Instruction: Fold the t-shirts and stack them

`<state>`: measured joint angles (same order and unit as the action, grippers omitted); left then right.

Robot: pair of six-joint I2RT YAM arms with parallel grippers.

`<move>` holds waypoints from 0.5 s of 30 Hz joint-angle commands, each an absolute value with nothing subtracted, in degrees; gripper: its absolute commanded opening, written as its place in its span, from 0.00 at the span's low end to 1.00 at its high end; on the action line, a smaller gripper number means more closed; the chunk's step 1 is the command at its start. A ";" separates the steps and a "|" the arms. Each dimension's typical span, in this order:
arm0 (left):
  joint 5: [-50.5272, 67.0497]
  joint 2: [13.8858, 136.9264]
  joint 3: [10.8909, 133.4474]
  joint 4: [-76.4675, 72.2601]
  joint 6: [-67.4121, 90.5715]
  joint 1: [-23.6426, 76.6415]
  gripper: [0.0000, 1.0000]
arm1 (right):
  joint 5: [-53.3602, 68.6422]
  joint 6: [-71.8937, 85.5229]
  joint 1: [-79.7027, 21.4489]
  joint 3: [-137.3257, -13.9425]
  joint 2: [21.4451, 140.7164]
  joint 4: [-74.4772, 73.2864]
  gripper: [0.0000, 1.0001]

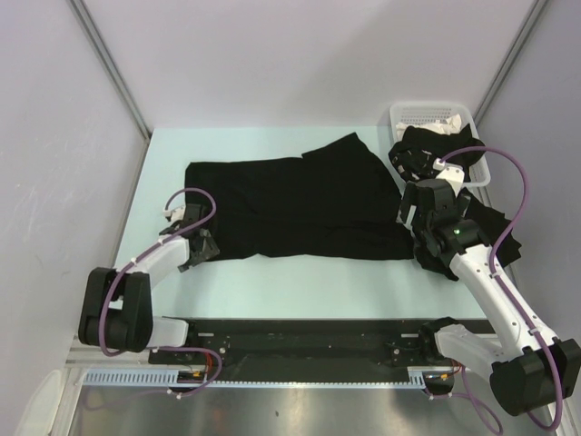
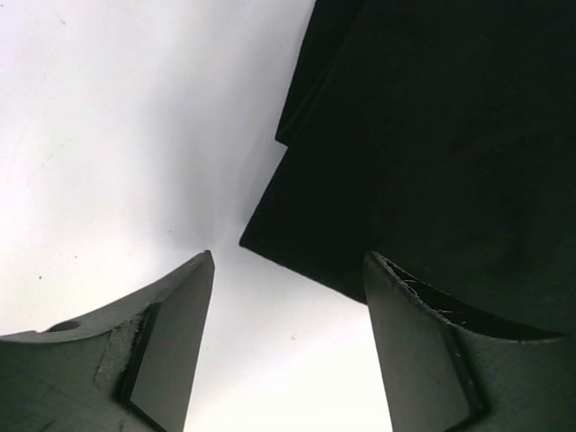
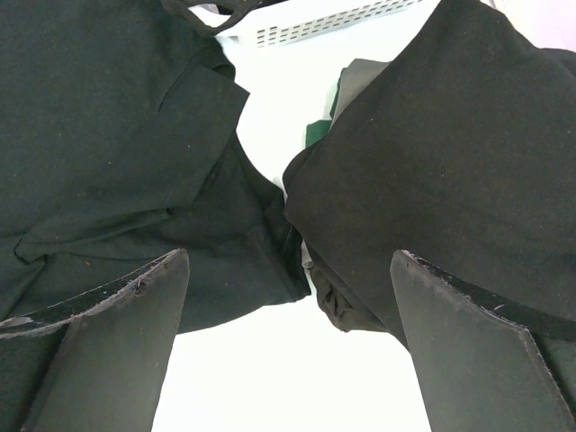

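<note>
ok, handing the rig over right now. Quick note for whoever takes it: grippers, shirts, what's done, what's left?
Left gripper: open, empty, at the near left corner of the spread shirt.
Right gripper: open, empty, over the gap between that shirt's right edge and a stack of folded shirts beside it.
Another black shirt hangs over the basket at the far right corner.
Done: one shirt laid out on the table; a stack of folded shirts at the right.
Left: fold it, then the others, and stack them.
</note>
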<state>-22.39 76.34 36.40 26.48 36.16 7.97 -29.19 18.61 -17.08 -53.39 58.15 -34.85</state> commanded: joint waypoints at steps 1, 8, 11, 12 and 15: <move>-23.29 77.87 39.02 26.55 37.27 7.03 0.68 | -29.36 18.38 -17.14 -55.63 56.69 -33.48 1.00; -24.43 79.80 39.90 26.54 37.18 6.86 0.61 | -30.94 15.56 -17.14 -55.63 54.84 -33.14 1.00; -25.57 81.21 40.87 27.77 37.27 6.86 0.59 | -31.29 15.29 -17.23 -55.63 54.75 -33.22 1.00; -25.75 81.73 41.22 28.03 37.35 6.86 0.58 | -31.38 15.55 -17.14 -55.63 54.84 -33.31 1.00; -26.19 81.83 41.40 28.56 37.44 6.86 0.56 | -31.20 16.26 -17.14 -55.63 55.02 -33.31 1.00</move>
<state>-23.44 81.14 39.88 27.53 36.25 7.46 -29.61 16.38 -17.08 -53.39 55.57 -34.85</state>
